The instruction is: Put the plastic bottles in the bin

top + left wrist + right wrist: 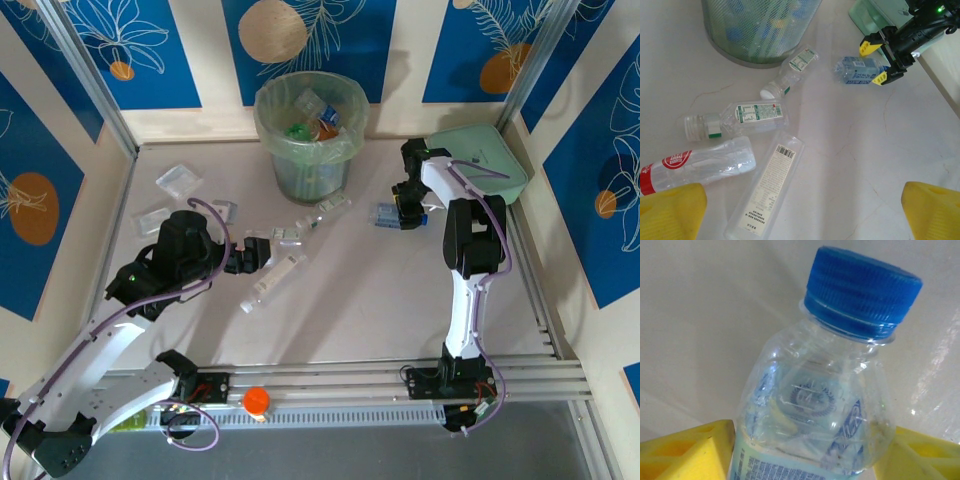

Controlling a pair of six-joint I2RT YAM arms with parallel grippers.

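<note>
1. Overhead, the bin [305, 150] stands at the far middle of the table [380, 300] with several bottles visible inside. The left wrist view catches its meshed lower wall up close.
2. Overhead, the left gripper [268, 250] is held high in front of the bin. In its own camera its yellow fingers [670, 212] sit at opposite bottom corners, jaws wide apart with nothing between them.
3. That camera also picks out bottles that look like pale slivers from above: a red-labelled bottle [695, 167], a capless green-labelled bottle [747, 116] and a smaller green-labelled bottle [795, 67] near the bin's foot.
4. Right of the bin, near the mint green box [480, 160], the right gripper [408, 213] straddles a blue-labelled bottle [388, 216] lying on the table.
5. Up close, the right wrist view shows its blue cap [862, 292] and yellow fingers [685, 450] hard by either side. I cannot tell whether they pinch it.
</note>
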